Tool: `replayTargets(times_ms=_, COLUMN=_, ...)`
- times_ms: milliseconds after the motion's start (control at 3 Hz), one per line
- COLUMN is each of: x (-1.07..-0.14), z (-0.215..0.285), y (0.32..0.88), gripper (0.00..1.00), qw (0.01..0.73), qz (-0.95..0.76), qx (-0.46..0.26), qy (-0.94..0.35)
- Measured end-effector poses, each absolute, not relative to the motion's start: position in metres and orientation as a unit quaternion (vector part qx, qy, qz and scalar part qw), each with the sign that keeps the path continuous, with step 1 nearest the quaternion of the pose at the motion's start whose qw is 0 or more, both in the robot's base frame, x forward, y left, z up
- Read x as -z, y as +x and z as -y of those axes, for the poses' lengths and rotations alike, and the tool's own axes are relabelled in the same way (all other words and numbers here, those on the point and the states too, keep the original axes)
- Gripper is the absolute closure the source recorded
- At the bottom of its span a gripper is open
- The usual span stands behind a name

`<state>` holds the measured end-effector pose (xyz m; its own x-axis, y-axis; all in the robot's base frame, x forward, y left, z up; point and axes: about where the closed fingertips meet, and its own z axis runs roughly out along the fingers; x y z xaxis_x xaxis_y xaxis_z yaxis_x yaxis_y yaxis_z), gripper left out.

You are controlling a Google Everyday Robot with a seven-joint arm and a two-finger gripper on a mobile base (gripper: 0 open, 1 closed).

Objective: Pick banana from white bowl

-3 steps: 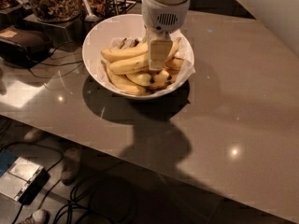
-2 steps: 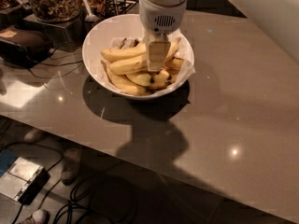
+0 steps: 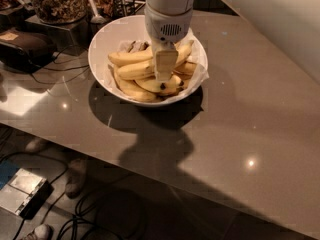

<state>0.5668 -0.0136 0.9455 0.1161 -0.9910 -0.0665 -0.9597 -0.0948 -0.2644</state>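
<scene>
The white bowl (image 3: 102, 44) stands on the grey table at the upper middle, lined with white paper and holding several bananas. The long plain-yellow banana (image 3: 134, 70) lies across the middle of the bowl, running up to the right behind the gripper. Another long banana (image 3: 129, 57) lies just behind it. Shorter spotted bananas (image 3: 162, 86) lie at the front. My gripper (image 3: 164, 73) points straight down into the bowl, right over the middle of the long banana, and seems to touch the pile. Its white wrist hides part of the bananas.
A glass jar of nuts (image 3: 57, 1) on a dark stand, a spoon (image 3: 95, 11) and a dark device (image 3: 25, 46) with cables stand at the back left. The grey table (image 3: 240, 114) stretches to the right. Cables and a box (image 3: 22, 196) lie on the floor.
The gripper has shifted slightly left and lower into the bowl. The bowl and bananas have not visibly moved.
</scene>
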Motion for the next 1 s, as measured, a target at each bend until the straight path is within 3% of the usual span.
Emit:
replayTargets(times_ms=333, x=-0.9371, z=0.0154, y=0.573, gripper=0.45, qw=0.114, qz=-0.66, qx=0.073, qy=-0.739)
replayTargets(times_ms=1000, x=-0.9331, z=0.0194, y=0.576, gripper=0.86, qw=0.112, qz=-0.663, qx=0.076, qy=-0.736)
